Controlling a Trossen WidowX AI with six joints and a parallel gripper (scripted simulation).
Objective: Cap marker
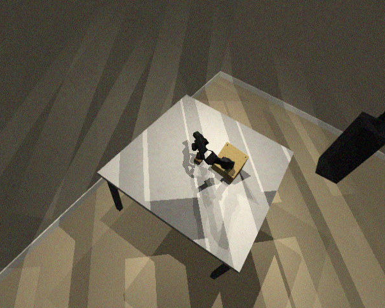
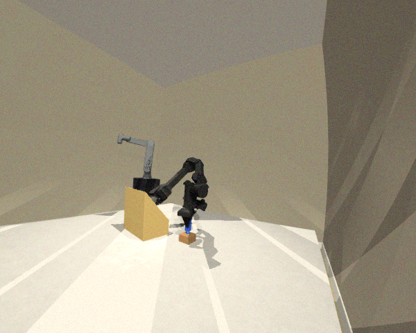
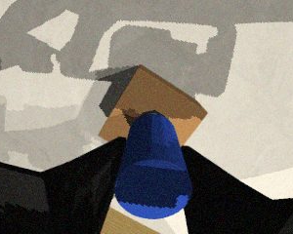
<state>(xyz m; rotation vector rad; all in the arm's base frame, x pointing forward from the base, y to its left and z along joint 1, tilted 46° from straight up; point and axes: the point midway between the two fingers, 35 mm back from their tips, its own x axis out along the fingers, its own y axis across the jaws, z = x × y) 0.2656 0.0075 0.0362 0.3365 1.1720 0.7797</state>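
The orange-brown holder block [image 1: 197,160] [image 2: 187,238] [image 3: 158,95] stands on the table [image 1: 166,172] [image 2: 93,297]. My gripper [image 1: 198,156] [image 2: 187,223] [image 3: 152,148] is above the block, pointing down, and is shut on the blue cap [image 2: 189,227] [image 3: 152,171]. The cap is upright over the marker and hides nearly all of it. Only a short piece of the marker [image 2: 188,233] shows between the cap's lower end and the block. Whether the cap is fully seated cannot be told.
A yellow wooden wedge-shaped stand [image 1: 235,155] [image 2: 138,215] is beside the block, under the arm's base. A grey robot arm [image 2: 148,159] on a black pedestal [image 1: 351,149] stands off the table.
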